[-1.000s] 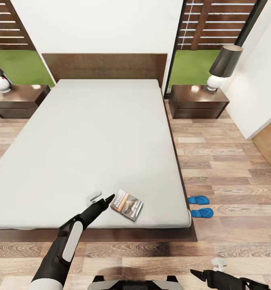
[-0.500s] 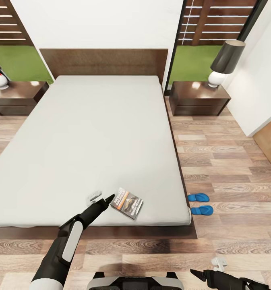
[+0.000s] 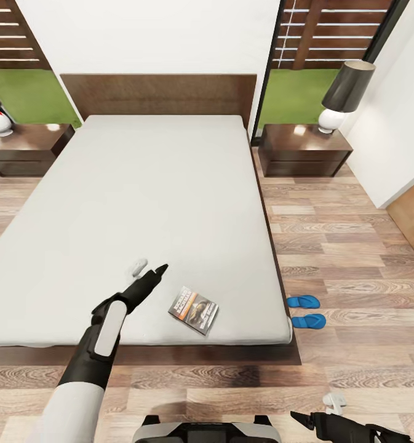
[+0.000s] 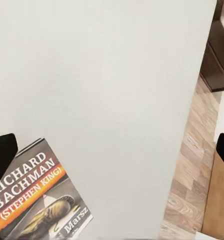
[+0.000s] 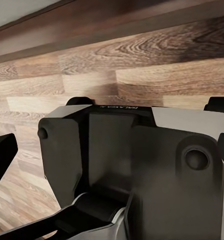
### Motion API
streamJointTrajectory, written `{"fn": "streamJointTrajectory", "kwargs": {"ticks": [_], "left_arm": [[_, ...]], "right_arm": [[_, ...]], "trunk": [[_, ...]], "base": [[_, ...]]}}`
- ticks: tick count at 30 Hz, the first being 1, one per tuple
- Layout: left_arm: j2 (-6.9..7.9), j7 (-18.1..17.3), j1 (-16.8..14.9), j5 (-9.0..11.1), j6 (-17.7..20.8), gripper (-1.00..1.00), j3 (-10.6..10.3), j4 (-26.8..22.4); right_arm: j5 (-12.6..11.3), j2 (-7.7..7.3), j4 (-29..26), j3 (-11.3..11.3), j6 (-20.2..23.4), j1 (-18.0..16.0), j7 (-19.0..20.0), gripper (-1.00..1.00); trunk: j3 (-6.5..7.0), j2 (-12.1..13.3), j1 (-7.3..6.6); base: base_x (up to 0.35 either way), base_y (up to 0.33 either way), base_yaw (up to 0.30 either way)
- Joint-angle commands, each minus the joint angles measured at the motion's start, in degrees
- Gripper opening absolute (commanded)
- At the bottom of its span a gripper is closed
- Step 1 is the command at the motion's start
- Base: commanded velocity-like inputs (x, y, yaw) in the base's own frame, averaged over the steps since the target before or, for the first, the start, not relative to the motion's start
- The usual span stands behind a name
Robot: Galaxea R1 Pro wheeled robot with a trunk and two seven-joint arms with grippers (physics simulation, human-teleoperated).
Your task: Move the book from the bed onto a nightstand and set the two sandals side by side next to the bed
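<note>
The bed (image 3: 157, 215) spans the view, a nightstand (image 3: 304, 151) at its far right corner. The book (image 3: 193, 309) lies flat near the mattress's foot edge, and the two sandals (image 3: 305, 311) sit side by side on the floor just beside the bed. The left gripper (image 3: 148, 269), fingers spread and empty, has lifted up and away from the book, so no grasp is yet made. The right gripper (image 3: 317, 411) hangs low, jaws apart.
</note>
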Motion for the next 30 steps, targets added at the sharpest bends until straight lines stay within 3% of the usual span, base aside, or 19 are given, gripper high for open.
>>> {"fn": "streamJointTrajectory", "kwargs": {"ticks": [1, 5, 11, 17, 20, 30], "left_arm": [[-0.11, 1.48, -0.48, 1.80, 0.26, 1.00, 0.12, 1.79], [-0.18, 2.70, -0.84, 2.91, -0.41, 1.00, 0.02, 5.10], [-0.26, 3.04, -0.93, 3.20, -0.56, 1.00, -0.88, 6.15], [-0.24, 3.08, -0.94, 3.28, -0.44, 1.00, -6.88, 6.16], [-0.22, 3.08, -0.94, 3.31, -0.44, 1.00, -8.52, 6.19], [-0.16, 2.84, -0.94, 3.40, -0.25, 1.00, -9.08, 6.14]], "right_arm": [[0.30, 0.03, -0.06, -0.48, 0.54, -0.02, 0.34, 1.00], [0.30, 0.03, -0.06, -0.47, 0.54, -0.02, 0.34, 1.00], [0.30, 0.03, -0.06, -0.47, 0.54, -0.03, 0.34, 1.00], [0.30, 0.03, -0.06, -0.47, 0.27, -0.03, 0.34, 1.00], [0.30, 0.03, -0.06, -0.47, 0.09, -0.02, 0.34, 1.00], [0.30, -0.02, -0.06, -0.55, 0.02, -0.02, 0.35, 1.00]], "trunk": [[-0.07, -0.09, 0.03], [-0.07, -0.09, 0.03], [-0.07, -0.09, 0.03], [-0.07, -0.09, 0.03], [-0.43, -0.89, 0.47], [-2.23, -4.91, 2.66]], "base": [[0.000, 0.000, 0.000], [0.000, 0.000, 0.000], [0.000, 0.000, 0.000], [0.000, 0.000, 0.000], [0.000, 0.000, 0.000], [0.000, 0.000, 0.000]]}}
